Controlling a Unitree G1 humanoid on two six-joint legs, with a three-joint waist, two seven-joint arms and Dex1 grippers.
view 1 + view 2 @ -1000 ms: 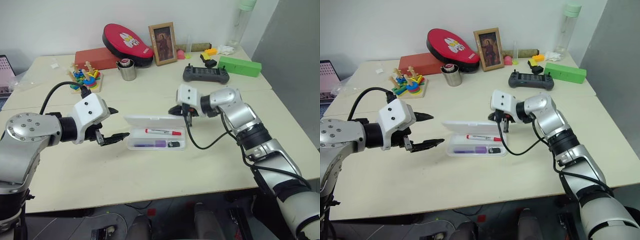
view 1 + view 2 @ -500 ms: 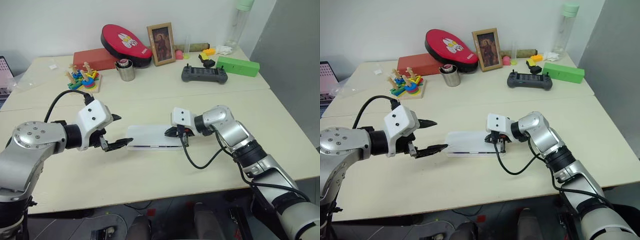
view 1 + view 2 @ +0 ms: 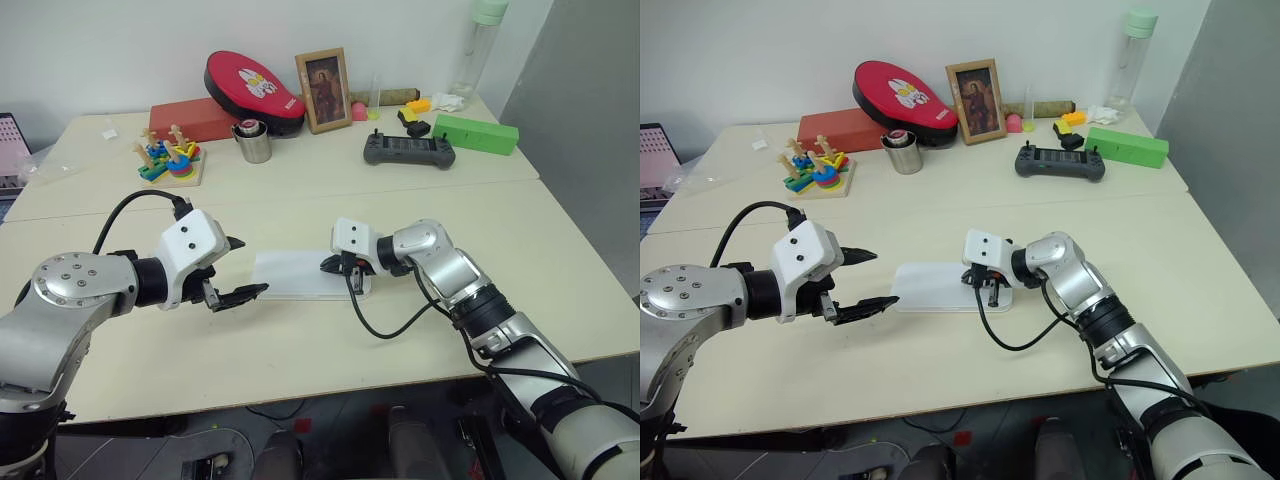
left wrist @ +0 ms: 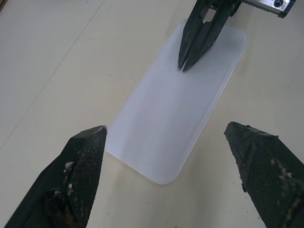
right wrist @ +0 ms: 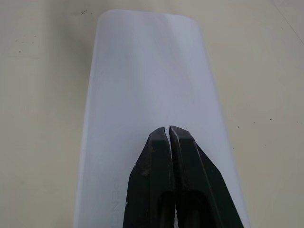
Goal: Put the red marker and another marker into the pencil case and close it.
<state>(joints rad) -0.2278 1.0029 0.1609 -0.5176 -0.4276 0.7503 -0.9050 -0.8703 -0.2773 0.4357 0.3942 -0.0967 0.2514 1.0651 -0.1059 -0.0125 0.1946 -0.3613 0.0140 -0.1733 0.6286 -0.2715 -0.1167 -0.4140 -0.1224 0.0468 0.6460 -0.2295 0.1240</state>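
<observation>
The white pencil case point(image 3: 290, 273) lies flat on the table in front of me with its lid down. The red marker and the other marker are hidden from view. My right gripper point(image 3: 327, 266) is shut, and its tips rest on the lid near the case's right end, as the right wrist view point(image 5: 169, 129) shows from close up. My left gripper point(image 3: 245, 268) stands open just off the case's left end, one fingertip point(image 4: 97, 135) on each side of that short edge, touching nothing.
Along the back of the table stand a wooden ring stacker point(image 3: 165, 160), a metal cup point(image 3: 253, 140), a red box point(image 3: 190, 115) with a red pouch point(image 3: 255, 88), a picture frame point(image 3: 323, 87), a black controller point(image 3: 410, 150) and a green box point(image 3: 478, 131).
The case's lid stood open with both markers showing inside; my right gripper came down and to the left on it, and the lid now lies shut. The left gripper hardly moved.
</observation>
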